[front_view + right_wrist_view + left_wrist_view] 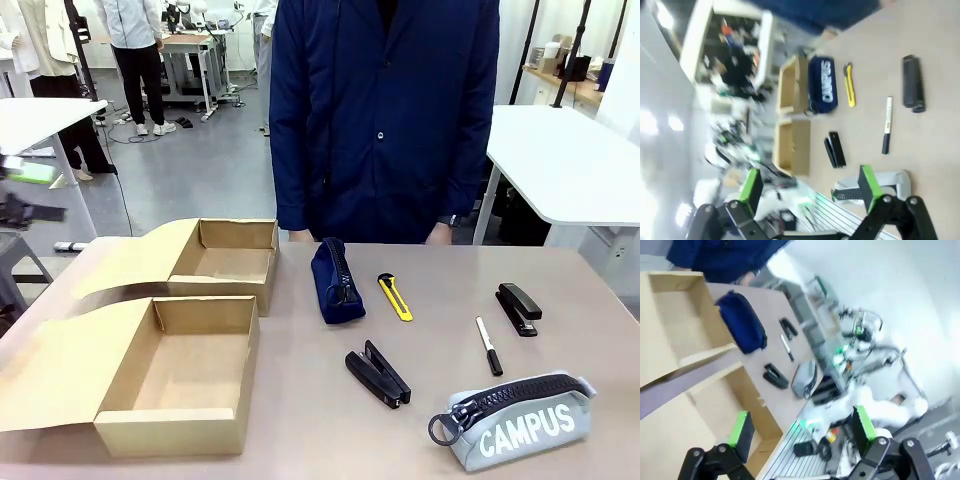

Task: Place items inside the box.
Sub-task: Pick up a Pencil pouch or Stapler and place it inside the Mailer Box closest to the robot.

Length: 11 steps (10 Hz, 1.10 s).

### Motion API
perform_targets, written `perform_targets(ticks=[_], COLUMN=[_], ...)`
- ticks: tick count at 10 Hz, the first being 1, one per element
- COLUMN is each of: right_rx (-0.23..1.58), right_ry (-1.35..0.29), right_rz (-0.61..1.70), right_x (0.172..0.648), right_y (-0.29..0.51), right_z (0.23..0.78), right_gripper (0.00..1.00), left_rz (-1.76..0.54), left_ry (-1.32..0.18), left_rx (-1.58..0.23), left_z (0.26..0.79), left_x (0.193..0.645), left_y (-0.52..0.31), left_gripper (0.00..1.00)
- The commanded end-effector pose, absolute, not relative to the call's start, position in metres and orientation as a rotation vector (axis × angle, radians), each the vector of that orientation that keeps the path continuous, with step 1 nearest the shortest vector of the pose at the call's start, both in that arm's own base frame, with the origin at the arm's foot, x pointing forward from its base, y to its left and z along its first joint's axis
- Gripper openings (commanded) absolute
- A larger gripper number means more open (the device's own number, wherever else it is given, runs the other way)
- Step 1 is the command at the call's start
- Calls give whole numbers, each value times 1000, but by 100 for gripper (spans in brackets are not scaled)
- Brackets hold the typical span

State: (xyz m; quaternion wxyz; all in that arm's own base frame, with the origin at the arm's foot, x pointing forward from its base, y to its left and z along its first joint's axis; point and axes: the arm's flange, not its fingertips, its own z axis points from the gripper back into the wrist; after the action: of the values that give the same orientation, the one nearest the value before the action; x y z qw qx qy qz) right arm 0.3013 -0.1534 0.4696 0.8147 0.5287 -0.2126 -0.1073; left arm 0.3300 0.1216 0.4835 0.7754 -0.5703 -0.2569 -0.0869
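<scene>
Two open cardboard boxes, a near one (180, 375) and a far one (235, 262), stand empty on the table's left. To their right lie a navy pouch (338, 280), a yellow utility knife (395, 297), two black staplers (378, 373) (519, 307), a marker pen (489, 346) and a grey "CAMPUS" pouch (515, 420). My left gripper (802, 432) hangs open, high off to the left of the boxes, holding nothing. My right gripper (810, 190) is open too, high and clear of the grey pouch (880, 182), with the navy pouch (822, 85) and knife (849, 85) farther off.
A person in a navy coat (385, 110) stands at the table's far edge, hands at the rim. White tables (570, 165) flank the workspace. Bare tabletop (300, 400) lies between the near box and the staplers.
</scene>
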Motion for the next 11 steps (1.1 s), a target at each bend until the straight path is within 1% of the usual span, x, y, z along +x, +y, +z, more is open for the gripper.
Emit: perform_targets(ticks=[1,2,3,4,5,6,7,11], right_rx=[1258,1281,1284,1302,1289,1168,1306,1306], right_ry=[-536,-549,-582,-719,-783,-743,-666,-666], right_rz=[-397,-478,-557,-745,-800,-841,-760,-760], right_x=[308,306,303,300,296,301,285,285], right_y=[-192,-213,-231,-252,-261,-256,-263,-263], right_z=[442,430,418,404,393,389,398,398], right_gripper=[100,100,100,100,100,100,100,100], left_rz=[28,142,244,332,412,462,378,378], left_ry=[-641,-699,-726,-742,-740,-751,-721,-721], left_rx=[-1387,-1425,-1461,-1441,-1449,-1426,-1450,-1450], left_z=[448,434,416,404,398,398,400,400], left_x=[338,323,308,298,294,295,314,314], left_y=[145,156,167,166,161,151,207,207], left_gripper=[100,100,100,100,100,100,100,100])
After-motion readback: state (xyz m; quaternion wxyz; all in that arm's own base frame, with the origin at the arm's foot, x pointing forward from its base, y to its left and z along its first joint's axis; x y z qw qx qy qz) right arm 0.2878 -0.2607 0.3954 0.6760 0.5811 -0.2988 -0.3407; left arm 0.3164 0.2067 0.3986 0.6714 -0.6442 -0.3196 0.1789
